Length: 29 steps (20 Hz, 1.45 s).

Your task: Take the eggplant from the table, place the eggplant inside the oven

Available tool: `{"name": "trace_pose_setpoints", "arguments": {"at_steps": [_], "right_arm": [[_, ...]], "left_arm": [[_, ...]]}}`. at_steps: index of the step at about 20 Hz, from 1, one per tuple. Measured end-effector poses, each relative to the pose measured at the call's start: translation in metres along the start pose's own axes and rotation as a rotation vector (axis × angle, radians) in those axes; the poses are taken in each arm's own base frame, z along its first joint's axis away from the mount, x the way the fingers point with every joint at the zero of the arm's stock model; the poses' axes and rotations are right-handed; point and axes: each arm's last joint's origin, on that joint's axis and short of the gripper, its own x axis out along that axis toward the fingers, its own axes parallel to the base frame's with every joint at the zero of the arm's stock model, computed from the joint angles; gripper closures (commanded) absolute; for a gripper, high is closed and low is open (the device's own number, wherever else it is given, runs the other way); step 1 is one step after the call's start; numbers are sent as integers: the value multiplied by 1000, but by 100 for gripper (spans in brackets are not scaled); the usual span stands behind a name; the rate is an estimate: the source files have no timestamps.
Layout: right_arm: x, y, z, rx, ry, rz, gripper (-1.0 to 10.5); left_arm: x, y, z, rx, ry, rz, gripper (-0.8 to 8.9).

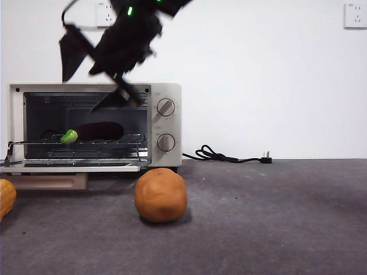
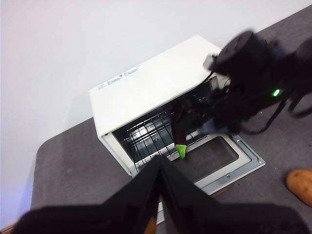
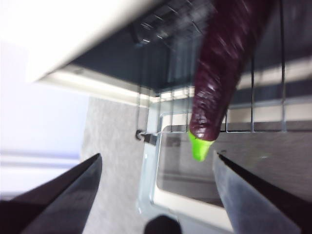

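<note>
Tabletop bearing the toaster oven near its rear edge, door lowered. Right pincer, jaws spread wide and empty, hangs before the oven mouth. Left pincer, jaws closed together, empty. Orange-brown ball before the oven. Eggplant lies on the wire rack, green cap outward.

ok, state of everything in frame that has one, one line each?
oven: door folded down open
eggplant: lying on the wire rack inside the oven, released
right gripper: open, empty, just outside the oven mouth
left gripper: shut, empty, held off in front of the oven
power plug: unplugged, lying on the table
</note>
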Motion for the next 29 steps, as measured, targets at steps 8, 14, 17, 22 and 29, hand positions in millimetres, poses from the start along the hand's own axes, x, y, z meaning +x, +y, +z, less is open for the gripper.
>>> {"name": "trace_pose_setpoints", "arguments": {"at_steps": [8,14,17,22,29], "right_arm": [[-119,48,22,-448,13,-66,564],[-191,61,22,-629,64,-100,564],[-226,62,18,-698,111,-144,564],[-272,59,9,-768,196,-191,565],[-327,57,-1,-811,235,-201,571]], "left_arm": [[0,0,0,0,0,0,819],[0,0,0,0,0,0,819],[0,0,0,1,2,-1,819],[0,0,-1,4,12,-3,819],[0,-1,-4,2,38,-8,819]]}}
